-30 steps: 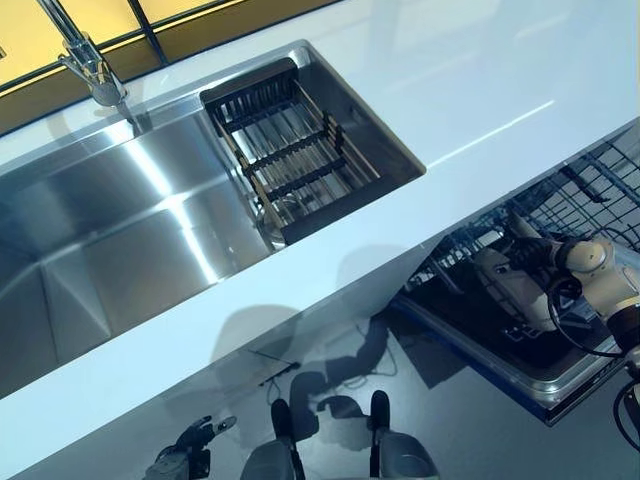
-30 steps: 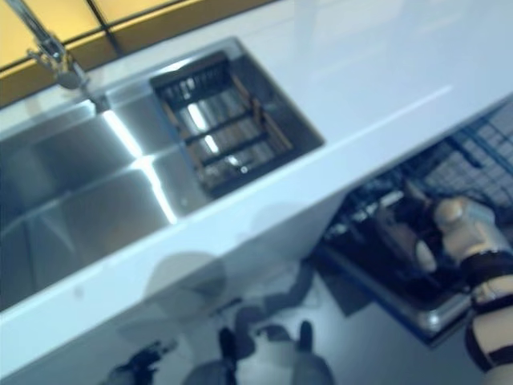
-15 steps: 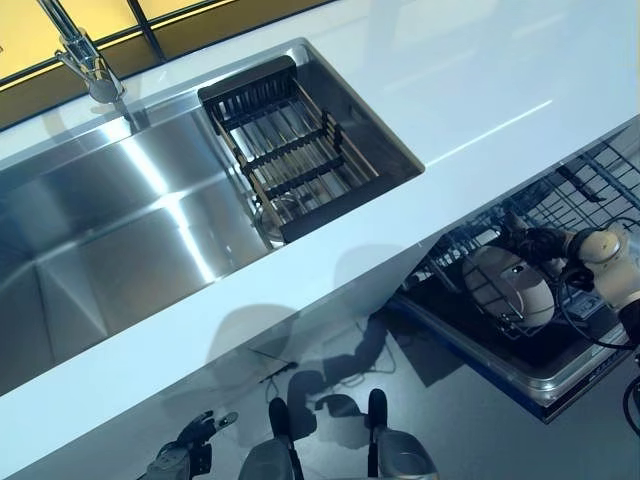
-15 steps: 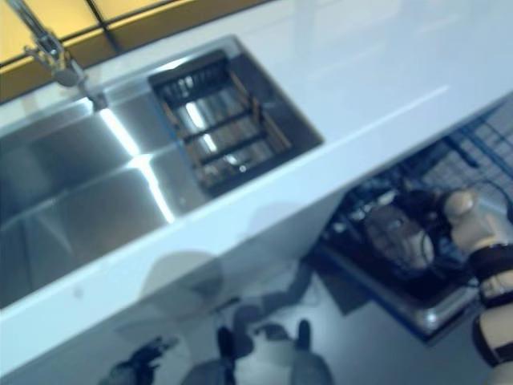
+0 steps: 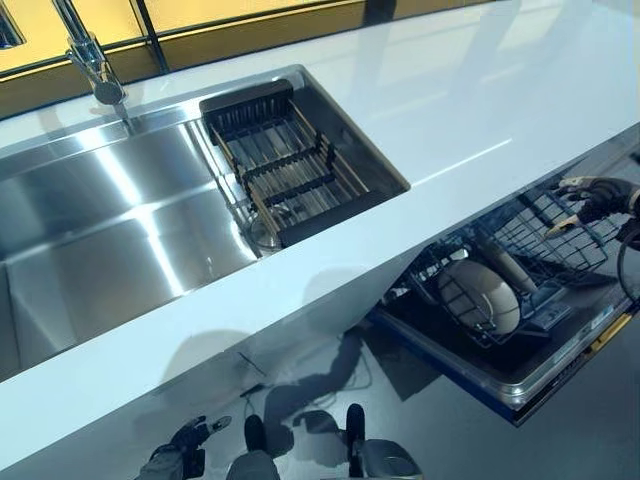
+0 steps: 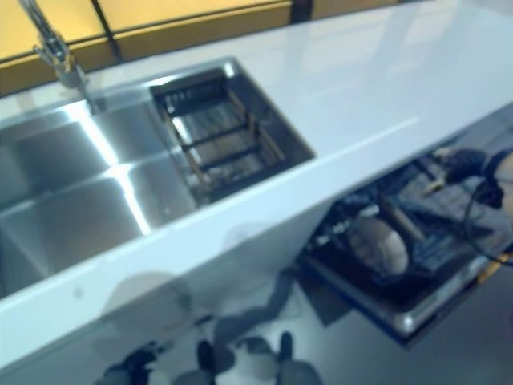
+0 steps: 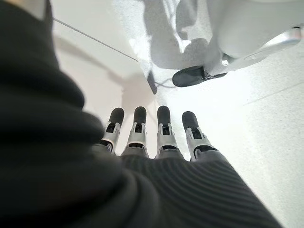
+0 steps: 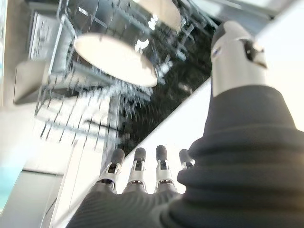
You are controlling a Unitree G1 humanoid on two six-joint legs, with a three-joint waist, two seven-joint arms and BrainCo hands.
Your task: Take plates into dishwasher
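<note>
A white plate (image 5: 478,295) stands tilted on edge in the dishwasher's wire rack (image 5: 545,240), pulled out below the counter at the right. My right hand (image 5: 592,193) hovers above and to the right of the plate, apart from it, fingers straight and holding nothing. In the right wrist view the plate (image 8: 114,59) shows past the straight fingers (image 8: 137,166), set among the rack's wires. My left hand (image 5: 178,463) hangs low at the lower left, its fingers (image 7: 164,133) relaxed over the floor and empty.
A white counter (image 5: 470,100) runs across the scene, with a steel sink (image 5: 100,220) and faucet (image 5: 88,60) at the left. A dark dish drainer (image 5: 290,165) sits in the sink's right end. The open dishwasher door (image 5: 500,370) juts out over the floor.
My right hand has let go of the plate and drawn back up and to the right. The plate now rests in the rack. The camera has shifted slightly.
</note>
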